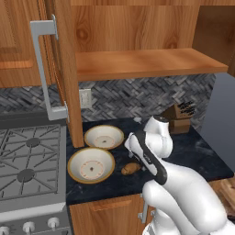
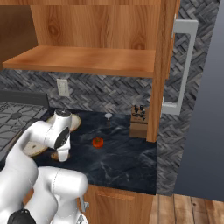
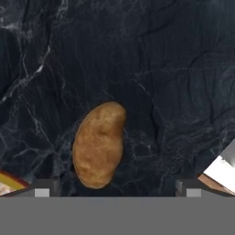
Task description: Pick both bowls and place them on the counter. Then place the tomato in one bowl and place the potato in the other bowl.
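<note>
Both bowls stand on the black counter [image 1: 195,153] beside the stove: the far bowl [image 1: 103,136] and the near bowl [image 1: 91,165]. Each is empty, cream inside with a tan rim. The potato [image 3: 98,144] lies on the counter just right of the near bowl, also seen as a brown oval [image 1: 131,168]. My gripper [image 3: 117,189] hovers straight over the potato, open, with its fingertips [image 3: 43,189] wide apart on either side of it. The tomato [image 2: 98,141] sits alone on the counter further right. In the right base view my arm hides most of the bowls.
A grey gas stove [image 1: 27,160] borders the counter on the left. An open cabinet door with a grey handle [image 1: 46,69] hangs above the bowls. The wooden shelf [image 1: 147,62] runs overhead. A knife block [image 2: 139,120] stands at the back.
</note>
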Motion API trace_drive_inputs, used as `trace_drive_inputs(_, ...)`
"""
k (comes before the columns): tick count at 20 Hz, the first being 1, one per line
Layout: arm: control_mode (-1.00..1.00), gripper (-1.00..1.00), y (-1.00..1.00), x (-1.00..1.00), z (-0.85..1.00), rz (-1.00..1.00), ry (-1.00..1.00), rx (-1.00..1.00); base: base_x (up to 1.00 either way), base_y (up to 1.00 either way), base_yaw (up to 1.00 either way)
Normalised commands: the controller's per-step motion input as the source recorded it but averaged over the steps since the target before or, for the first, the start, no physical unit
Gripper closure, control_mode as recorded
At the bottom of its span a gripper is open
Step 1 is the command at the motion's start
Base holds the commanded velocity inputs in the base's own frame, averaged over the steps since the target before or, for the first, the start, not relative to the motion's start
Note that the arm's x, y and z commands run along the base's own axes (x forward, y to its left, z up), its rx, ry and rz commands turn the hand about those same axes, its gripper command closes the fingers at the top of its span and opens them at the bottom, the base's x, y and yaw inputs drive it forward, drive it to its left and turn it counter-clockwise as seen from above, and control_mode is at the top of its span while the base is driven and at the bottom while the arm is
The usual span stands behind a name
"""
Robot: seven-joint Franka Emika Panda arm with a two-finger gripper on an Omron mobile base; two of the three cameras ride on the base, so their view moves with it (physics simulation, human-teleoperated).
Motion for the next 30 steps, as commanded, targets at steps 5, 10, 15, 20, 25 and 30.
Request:
trace_drive_inputs(5,-1.00,-1.00,0.00,0.18,-0.22,-0.02,0.01,-0.01,0.00,0.00,0.00)
trace_drive_inputs(10,-1.00,-1.00,-0.03,0.24,-0.15,0.00,0.02,0.00,0.00,0.00,0.00)
trace_drive_inputs(15,-1.00,-1.00,0.00,0.02,-0.26,0.00,0.09,0.00,0.00,0.00,0.00)
trace_drive_inputs(20,-1.00,-1.00,0.01,0.13,-0.29,0.00,0.13,0.00,0.00,0.00,0.00)
trace_drive_inputs(25,-1.00,-1.00,0.00,0.17,-0.20,0.00,0.12,0.00,0.00,0.00,0.00)
trace_drive_inputs(30,-1.00,-1.00,0.04,0.11,-0.20,0.00,0.12,0.00,0.00,0.00,0.00)
